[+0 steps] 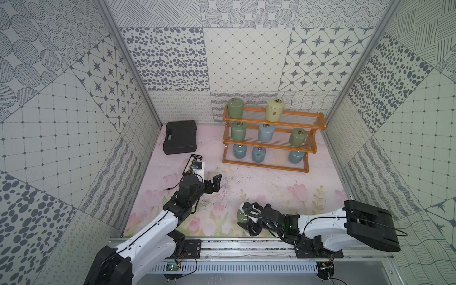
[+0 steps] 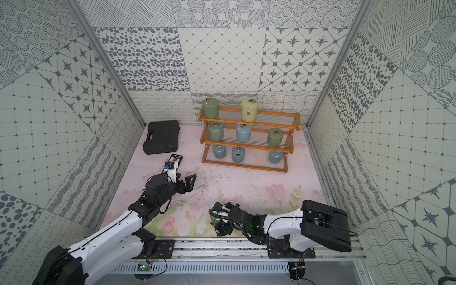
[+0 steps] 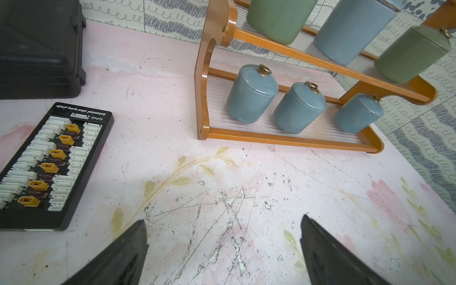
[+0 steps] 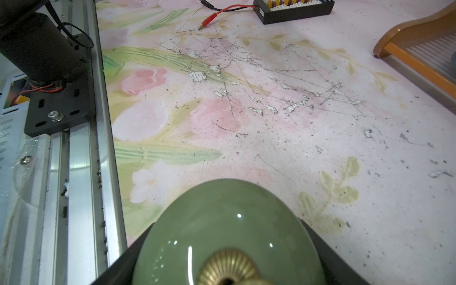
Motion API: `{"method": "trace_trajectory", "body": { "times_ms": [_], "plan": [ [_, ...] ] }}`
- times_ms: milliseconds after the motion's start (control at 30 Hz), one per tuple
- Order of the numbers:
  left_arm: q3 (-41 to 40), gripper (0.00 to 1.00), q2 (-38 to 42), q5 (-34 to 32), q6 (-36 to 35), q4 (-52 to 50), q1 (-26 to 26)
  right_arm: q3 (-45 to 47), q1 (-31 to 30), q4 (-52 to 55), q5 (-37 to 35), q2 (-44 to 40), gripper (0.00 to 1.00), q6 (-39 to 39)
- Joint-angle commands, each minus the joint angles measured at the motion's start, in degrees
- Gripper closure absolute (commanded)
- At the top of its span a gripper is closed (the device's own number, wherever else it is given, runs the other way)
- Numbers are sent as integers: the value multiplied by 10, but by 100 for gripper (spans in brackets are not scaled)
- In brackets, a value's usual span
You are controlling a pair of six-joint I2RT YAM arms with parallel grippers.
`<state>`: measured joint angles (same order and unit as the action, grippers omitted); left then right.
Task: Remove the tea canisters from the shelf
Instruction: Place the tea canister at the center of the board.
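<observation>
The wooden shelf [image 1: 265,167] [image 2: 244,165] stands at the back right and holds several tea canisters on its three tiers: a sage green one [image 1: 234,107] and a cream one [image 1: 274,110] on top, green and pale blue ones in the middle, and three pale blue ones [image 3: 251,95] at the bottom. Near the table's front edge, my right gripper [image 1: 246,218] [image 4: 226,223] is opening around a sage green canister [image 1: 240,216] [image 4: 222,214], one finger at each side. My left gripper [image 1: 214,183] [image 3: 223,219] hangs open and empty over the table, left of the shelf.
A black plastic case [image 1: 181,137] lies at the back left. In front of it is a black charging board [image 1: 192,164] [image 3: 54,167] with a red-plug cable [image 4: 222,11]. The metal rail [image 1: 246,246] runs along the front edge, just in front of the canister at my right gripper.
</observation>
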<state>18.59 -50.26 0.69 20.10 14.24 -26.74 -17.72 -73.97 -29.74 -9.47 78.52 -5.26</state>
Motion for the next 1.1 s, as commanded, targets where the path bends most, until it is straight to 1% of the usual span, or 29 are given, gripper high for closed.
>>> {"method": "trace_trajectory", "body": {
  "times_ms": [0, 133, 333, 433, 600, 800, 933, 1067],
  "plan": [
    [-2, 0, 2, -8, 4, -1, -2, 14, -3, -21, -17, -4, 13, -7],
    [-4, 0, 2, -8, 3, -2, -2, 15, -3, -15, -21, -8, 9, -10],
    [-1, 0, 5, -9, -1, -10, -2, 14, -3, 6, -23, -32, 0, -11],
    [0, 0, 14, -12, -2, -14, -2, 12, -3, 29, -23, -61, 0, -11],
    [4, 0, 35, -19, -14, -27, -2, 4, -3, 89, -26, -131, 0, -10],
    [42, 0, 44, -17, -48, -68, -2, -14, -3, 166, -30, -226, 0, -4],
    [79, 0, 39, -18, -64, -83, -2, -47, -3, 220, -26, -256, 0, 8],
    [111, 0, 18, -16, -83, -68, -2, -65, -2, 221, -28, -255, 0, 17]
  ]
}}
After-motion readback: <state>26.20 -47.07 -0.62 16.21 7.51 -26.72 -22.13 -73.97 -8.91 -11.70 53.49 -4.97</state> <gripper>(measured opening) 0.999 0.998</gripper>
